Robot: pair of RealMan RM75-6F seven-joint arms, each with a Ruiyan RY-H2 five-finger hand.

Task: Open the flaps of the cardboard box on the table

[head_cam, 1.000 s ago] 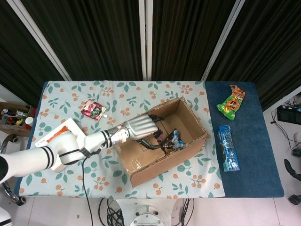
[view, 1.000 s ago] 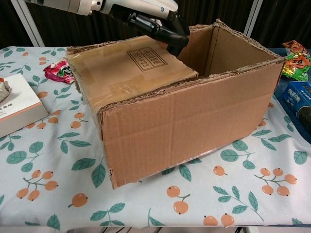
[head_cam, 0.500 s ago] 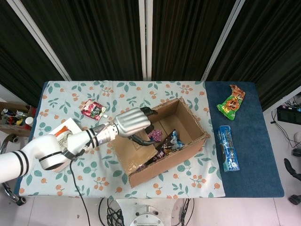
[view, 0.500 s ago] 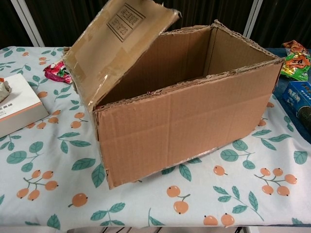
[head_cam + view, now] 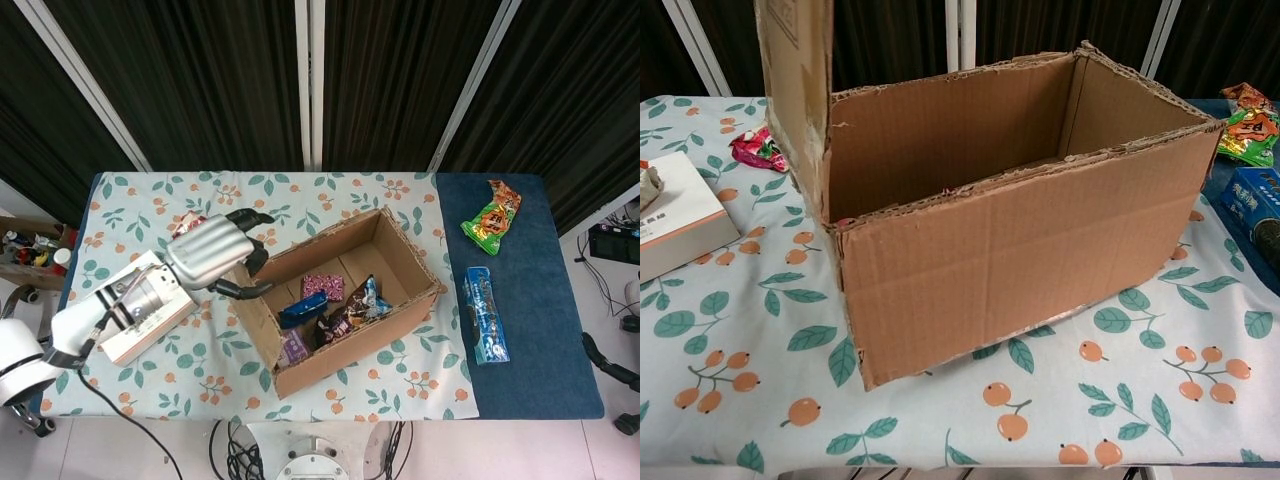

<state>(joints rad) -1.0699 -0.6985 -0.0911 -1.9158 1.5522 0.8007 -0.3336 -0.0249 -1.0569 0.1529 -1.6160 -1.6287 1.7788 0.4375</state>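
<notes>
The box [image 5: 345, 300] sat mid-counter on the leaf-print cloth [image 5: 130, 205], turned at a slant, its top open; its left flap [image 5: 795, 85] stood upright at the left end, running out of the top of the chest view. Snack packets [image 5: 325, 305] lay inside on the bottom. The left hand [image 5: 215, 255] hovered just left of the box's left end, fingers [image 5: 250, 215] apart and bent toward the flap; whether they touched the cardboard could not be told; it held nothing. The right hand was at the right edge of the head view, out of the chest view. A white carton [image 5: 150, 315] lay at the left edge under the forearm, a pink pouch [image 5: 758, 147] far-left of the box. On the blue cloth [image 5: 540, 370] to the right lay a green bag [image 5: 492, 218] and a blue packet [image 5: 485, 315], well apart from the box.
</notes>
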